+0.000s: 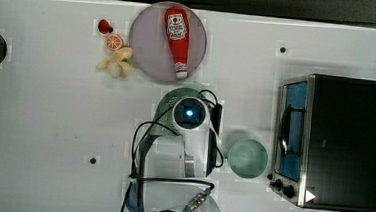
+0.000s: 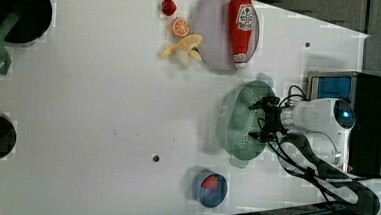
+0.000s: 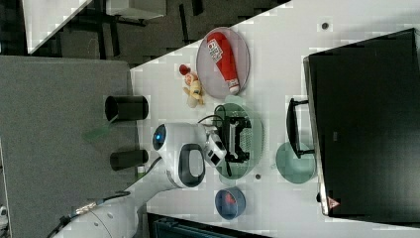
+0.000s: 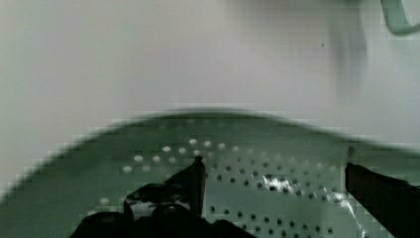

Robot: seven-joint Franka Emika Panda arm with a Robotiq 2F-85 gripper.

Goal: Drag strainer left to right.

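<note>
**Operator:** Mint-green plastic, perforated: confirm location of the strainer (image 2: 240,121).

**Inspector:** It rests on the white table (image 1: 51,101). In the top view it lies just below the grey plate (image 1: 149,53) carrying the ketchup bottle (image 1: 177,37), and to the left of the round green mug (image 1: 247,158), which stands beside the toaster oven (image 1: 336,141). The arm covers much of the strainer in the top view.

**Operator:** Gripper status?

**Inspector:** The gripper (image 4: 272,178) has its fingers spread wide apart, nothing clamped between them. In the wrist view both black fingertips (image 4: 198,171) hang over the perforated floor of the strainer. The left view shows the gripper above the strainer's basin, nearer the left view's right rim. Contact with the plastic cannot be determined.

**Operator:** Adjacent items?

**Inspector:** In the left view, a small blue bowl (image 2: 209,189) with a red item sits below the strainer, apart from it. An orange slice (image 2: 180,27), a banana (image 2: 182,49) and a small red fruit (image 2: 168,6) lie just beside the plate.
</note>
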